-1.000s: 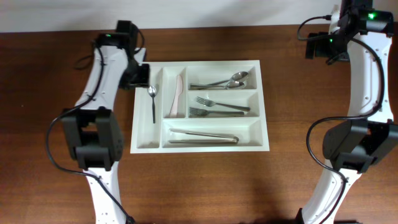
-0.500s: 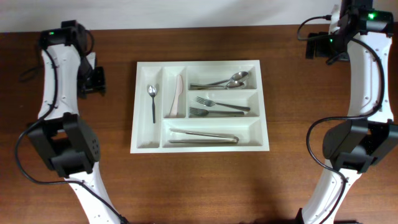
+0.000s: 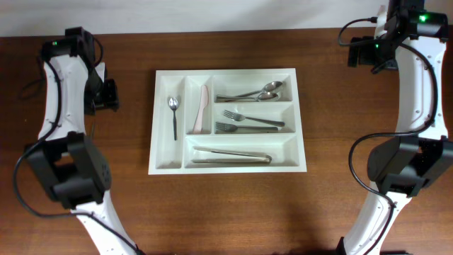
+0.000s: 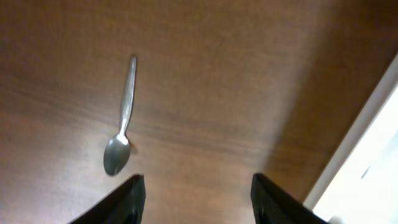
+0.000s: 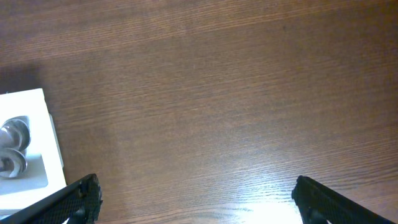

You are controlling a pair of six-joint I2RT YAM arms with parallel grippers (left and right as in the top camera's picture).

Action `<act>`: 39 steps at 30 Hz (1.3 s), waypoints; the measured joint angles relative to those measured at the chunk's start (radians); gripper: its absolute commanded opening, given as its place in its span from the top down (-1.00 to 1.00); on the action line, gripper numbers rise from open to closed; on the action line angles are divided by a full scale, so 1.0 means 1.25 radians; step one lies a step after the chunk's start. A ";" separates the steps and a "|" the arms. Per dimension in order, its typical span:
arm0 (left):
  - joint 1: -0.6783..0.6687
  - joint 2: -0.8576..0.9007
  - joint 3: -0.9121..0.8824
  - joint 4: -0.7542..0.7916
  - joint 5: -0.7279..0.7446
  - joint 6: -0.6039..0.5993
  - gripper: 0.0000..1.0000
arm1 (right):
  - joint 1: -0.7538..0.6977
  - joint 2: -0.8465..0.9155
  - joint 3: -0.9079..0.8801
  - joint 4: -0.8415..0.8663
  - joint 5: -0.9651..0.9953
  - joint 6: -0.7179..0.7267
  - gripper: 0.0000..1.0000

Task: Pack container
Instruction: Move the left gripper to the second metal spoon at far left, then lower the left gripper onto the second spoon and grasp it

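The container [image 3: 226, 169] sits mid-frame on the worktop [image 3: 248, 212]. It is probably light, stiff, smooth plastic, best taken at its rim. The left tool [image 4: 198, 186] and right tool [image 5: 196, 193] both stand released, empty.

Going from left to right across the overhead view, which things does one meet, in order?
left hand → tray, at its left rim → spoon → knife → right hand. The other utensils overlap, so they are left out.
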 measured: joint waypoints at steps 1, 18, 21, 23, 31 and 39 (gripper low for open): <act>0.004 -0.022 -0.042 0.024 -0.001 0.000 -0.14 | 0.000 0.000 0.000 0.000 0.000 0.000 -0.97; 0.149 -0.335 -0.656 0.382 -0.002 -0.234 -0.11 | 0.000 0.000 0.000 0.000 0.000 0.000 -0.97; 0.182 -0.335 -0.716 0.462 0.028 -0.316 -0.11 | 0.000 0.000 0.000 0.000 0.000 0.000 -0.98; 0.206 -0.335 -0.752 0.519 0.056 -0.347 -0.11 | 0.000 0.000 0.000 0.000 0.000 -0.001 -0.98; 0.282 -0.335 -0.798 0.661 0.138 -0.394 -0.10 | 0.000 0.000 0.000 0.000 0.000 0.000 -0.98; 0.285 -0.335 -0.798 0.736 0.185 -0.403 0.08 | 0.000 0.000 0.000 0.000 0.000 -0.001 -0.98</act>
